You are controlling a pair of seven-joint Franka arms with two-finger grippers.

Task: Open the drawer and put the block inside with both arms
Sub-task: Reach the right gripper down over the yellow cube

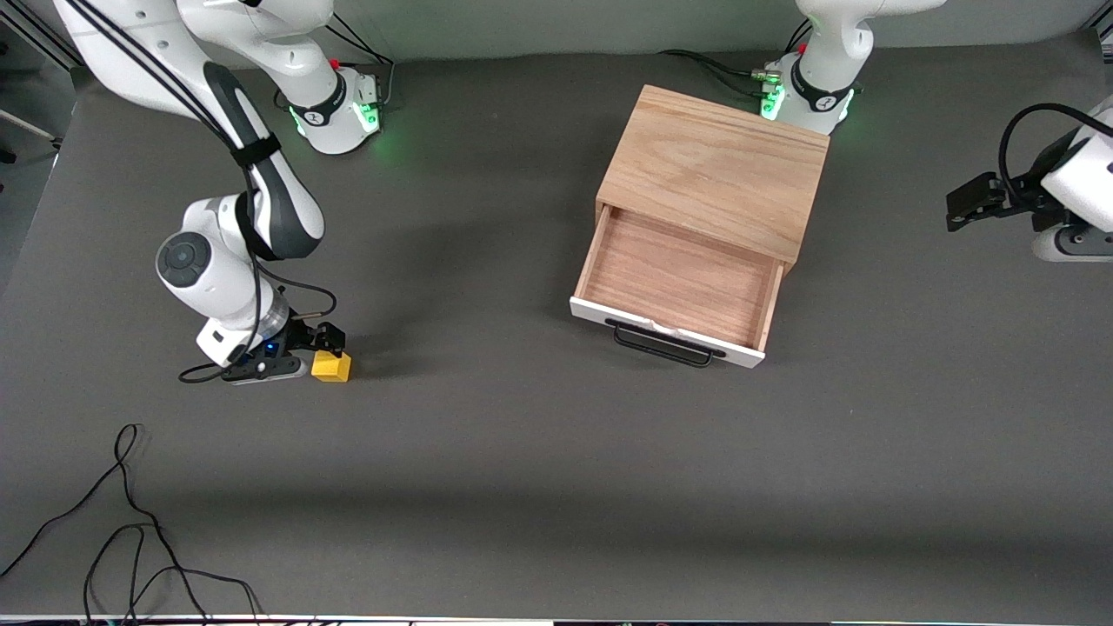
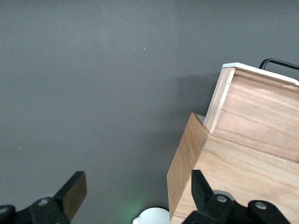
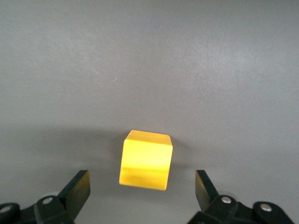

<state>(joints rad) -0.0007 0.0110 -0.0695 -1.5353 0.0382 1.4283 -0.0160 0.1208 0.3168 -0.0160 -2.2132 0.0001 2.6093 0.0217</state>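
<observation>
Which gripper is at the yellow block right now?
The right gripper, open, still above the block on the table. The left gripper, also open, waits at the left arm's end, nowhere near it.

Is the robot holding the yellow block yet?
No. The right gripper is open above the block, not squeezing it. The left gripper is open and empty.

The front view looks steeply down from high across the table [image 1: 556, 487], bases at twelve o'clock. The left wrist view looks from above at the drawer [image 2: 261, 116], shared with the front view [image 1: 678, 278]. The right wrist view sits close over the block [image 3: 145, 160], also in the front view [image 1: 331, 367].
</observation>
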